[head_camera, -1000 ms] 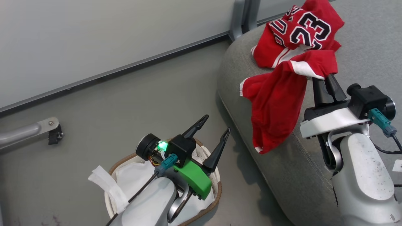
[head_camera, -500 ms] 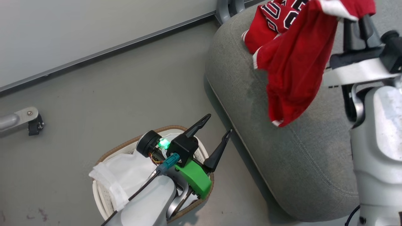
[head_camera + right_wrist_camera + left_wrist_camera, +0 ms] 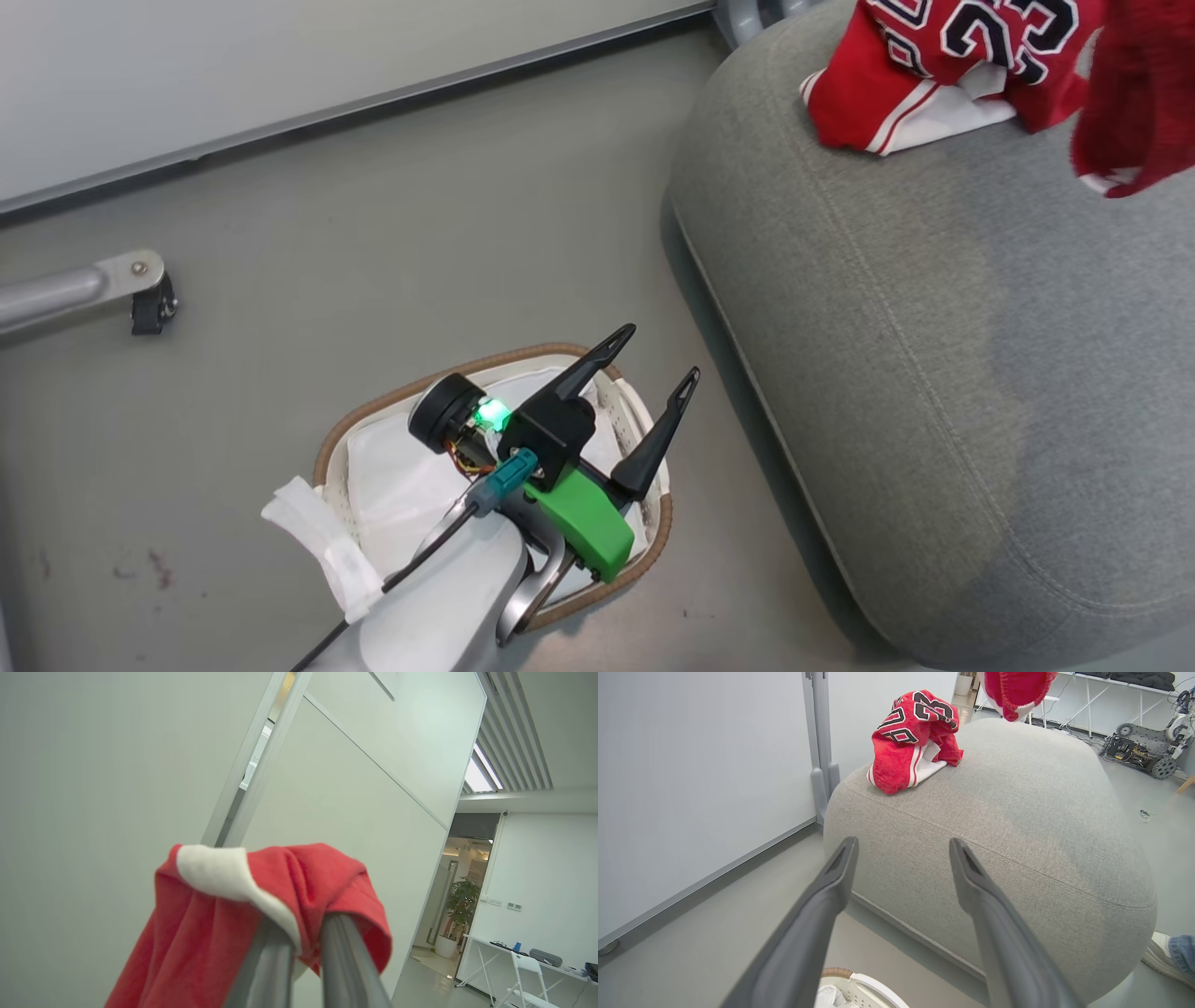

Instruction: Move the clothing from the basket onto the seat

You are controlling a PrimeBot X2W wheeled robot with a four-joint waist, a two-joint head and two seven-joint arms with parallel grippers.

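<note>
Left of the seat, on the floor: small oval white plastic basket with brown woven rim (image 3: pixel 665 537), just beside the large grey fabric seat cushion (image 3: pixel 934 373) but not touching it. White fabric liner (image 3: pixel 392 467) shows inside the basket.

Left gripper (image 3: pixel 658 353) hovers over the basket's seat-side rim. Its two dark fingers are spread wide and empty. Left wrist view has them aimed at the seat's side wall.

On the seat's top, at the end nearest the wall: crumpled red 23 garment, white trim with black-and-white numerals (image 3: pixel 934 56). It rests on the cushion, well apart from the left gripper.

Further right over the seat: second garment, plain red with white trim (image 3: pixel 1134 93), hanging in the air. Can't tell whether its lower hem touches the seat.

Right gripper (image 3: pixel 306 942): fingers pressed together, clamped on the second garment at its white-trimmed edge. The cloth folds over the fingertips and drapes down one side of them. The fingers point up at the wall panels, away from the seat.
</note>
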